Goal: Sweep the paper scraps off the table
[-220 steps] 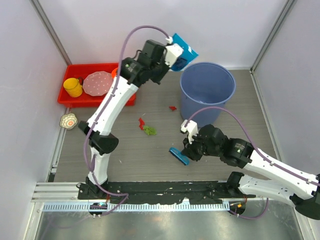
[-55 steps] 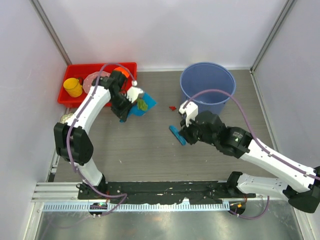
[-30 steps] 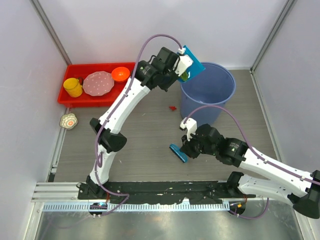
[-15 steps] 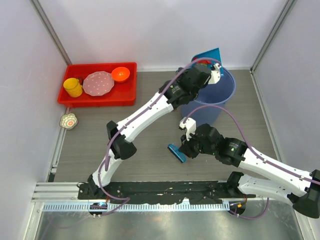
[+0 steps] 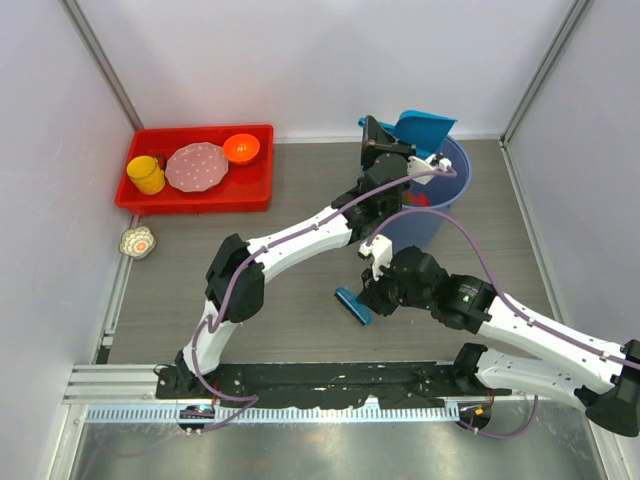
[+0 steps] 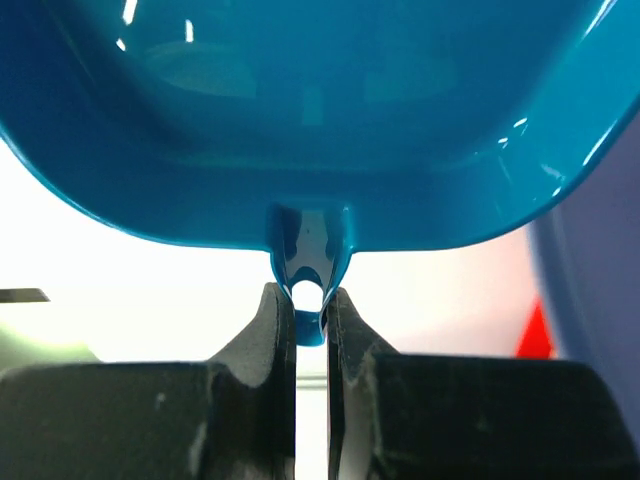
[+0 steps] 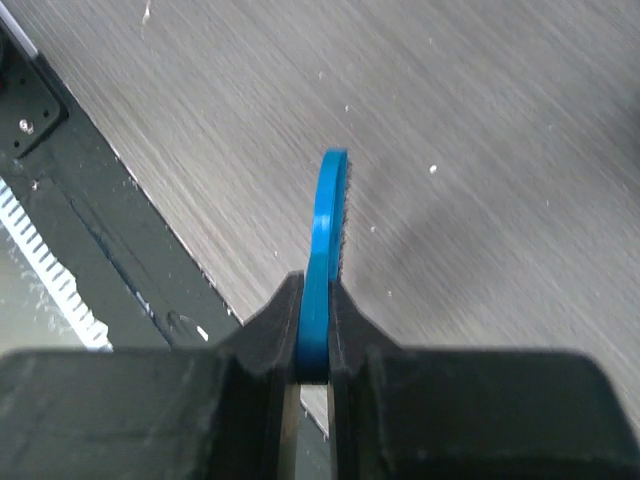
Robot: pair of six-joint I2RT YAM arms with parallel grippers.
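Left claw [image 6: 310,300]: re-angled over the blue bucket [image 5: 455,170] since half a second ago; pinching the teal dustpan [image 6: 320,120] by its handle.
Right claw [image 7: 315,300]: pressed onto the blue hand brush [image 7: 328,200], desk [image 7: 480,150] beneath.
Paper scraps [image 5: 418,194]: red bits inside the bucket, below the left claw.

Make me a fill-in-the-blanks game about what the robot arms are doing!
1. The left gripper holds the dustpan over the blue ____.
2. The right gripper is shut on the ____.
3. The yellow cup sits in the ____ tray.

Missing words: bucket; brush; red.
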